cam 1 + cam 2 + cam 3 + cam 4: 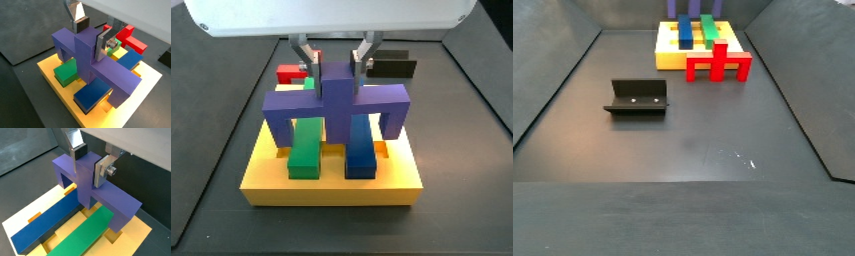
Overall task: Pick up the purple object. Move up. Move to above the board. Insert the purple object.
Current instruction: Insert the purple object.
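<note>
**Purple piece held over the yellow board**

The purple object sits between the fingers of the gripper, its central upright bar clamped by the two silver plates, which are closed to the bar's width. Its bridge spans directly beneath the gripper, and the two legs hang in the air above the board. Under the bridge, a green block and a dark-blue bar lie in the board's slots, side by side. Beyond the gripper, a red cross-shaped block stands just beside the board's edge. A small black block rests behind the gripper. The fixture stands well apart on the floor.
</note>
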{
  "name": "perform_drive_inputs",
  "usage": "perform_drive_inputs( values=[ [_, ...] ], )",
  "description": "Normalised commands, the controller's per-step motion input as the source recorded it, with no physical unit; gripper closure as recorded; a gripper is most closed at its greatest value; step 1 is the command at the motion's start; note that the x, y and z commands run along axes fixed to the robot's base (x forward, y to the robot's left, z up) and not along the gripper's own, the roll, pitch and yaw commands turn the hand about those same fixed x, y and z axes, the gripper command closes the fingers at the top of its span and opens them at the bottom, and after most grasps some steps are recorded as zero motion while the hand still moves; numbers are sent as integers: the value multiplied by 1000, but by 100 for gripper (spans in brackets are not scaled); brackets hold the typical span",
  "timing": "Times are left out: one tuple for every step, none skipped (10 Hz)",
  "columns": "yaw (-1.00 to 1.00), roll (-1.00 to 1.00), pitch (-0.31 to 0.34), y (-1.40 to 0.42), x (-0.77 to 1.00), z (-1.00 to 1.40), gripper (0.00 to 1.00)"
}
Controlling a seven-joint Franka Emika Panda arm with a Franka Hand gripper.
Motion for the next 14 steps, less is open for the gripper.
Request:
perform_drive_inputs(
  values=[
    [-263, -91, -106, 17, -154, -29, 100],
    [-203, -64, -91, 31, -91, -23, 100],
    [-111, -61, -64, 0, 0, -43, 100],
    [-89, -61, -51, 17, 14, -106, 100],
    [-66, -56, -54, 91, 3, -169, 100],
    [-37, -14, -63, 157, -3, -251, 100],
    [0, -13, -59, 83, -43, -206, 100],
    [0, -44, -63, 29, 0, -174, 100],
    [0, -103, -20, 29, 0, 0, 100],
    [0, -83, -3, 0, 0, 91, 100],
    [-26, -53, -20, 43, -129, 46, 100],
    [-9, -69, -26, 94, -177, 0, 100],
    [0, -70, -30, 71, -177, 0, 100],
    [0, -47, 0, -43, 0, 140, 100]
  ],
)
